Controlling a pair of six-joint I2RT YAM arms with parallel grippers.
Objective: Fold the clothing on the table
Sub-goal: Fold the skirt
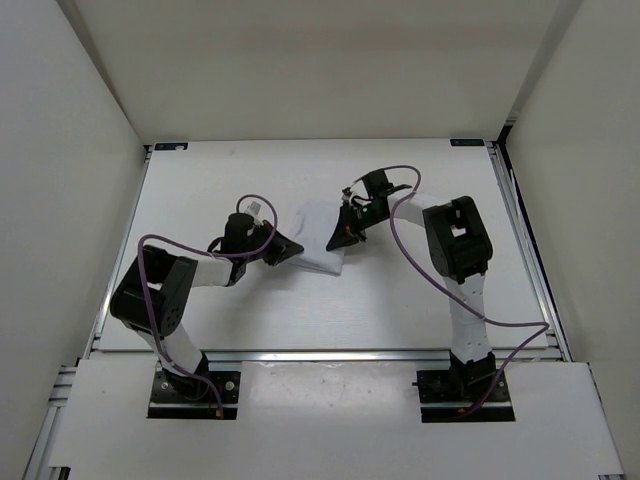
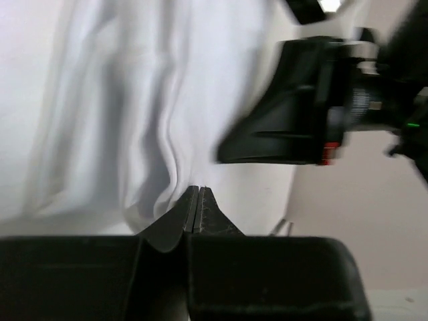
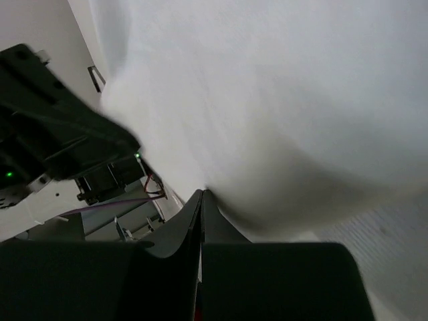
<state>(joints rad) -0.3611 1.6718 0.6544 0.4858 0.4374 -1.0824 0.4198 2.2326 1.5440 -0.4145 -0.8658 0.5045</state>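
Observation:
The clothing [image 1: 322,245], a small white crumpled piece, lies mid-table between both arms. My left gripper [image 1: 296,248] is at its left edge. In the left wrist view its jaws [image 2: 195,188] are pressed together, with a ridge of the wrinkled clothing [image 2: 134,100] running into the tips. My right gripper [image 1: 337,241] is at the cloth's right edge. Its jaws [image 3: 202,192] are closed on the rim of the clothing [image 3: 281,100], which bulges above them. Each wrist view shows the other gripper: the right one [image 2: 287,114] and the left one [image 3: 60,134].
The white table [image 1: 400,300] has a metal rail [image 1: 320,355] along its near edge and white upright walls [image 1: 60,150] on three sides. Purple cables [image 1: 405,240] loop from both arms over the tabletop.

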